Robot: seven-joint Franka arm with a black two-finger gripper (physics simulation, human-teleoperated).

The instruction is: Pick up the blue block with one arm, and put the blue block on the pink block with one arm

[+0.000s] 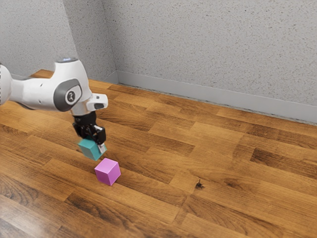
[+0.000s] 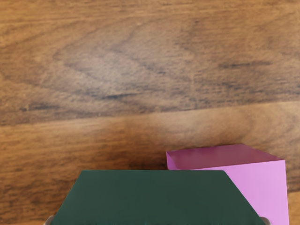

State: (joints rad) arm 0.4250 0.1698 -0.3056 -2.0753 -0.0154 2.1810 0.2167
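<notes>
Exterior view: the claw [image 1: 93,142] grips the blue block [image 1: 88,148] (it looks teal), held tilted at its fingertips. Just below the claw and slightly aside sits the pink block [image 1: 107,171], apart from it, on the wooden floor [image 1: 223,163].

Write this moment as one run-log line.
phase: carry | gripper: shut on blue block | blue block: in air, beside pink block, not on it
</notes>
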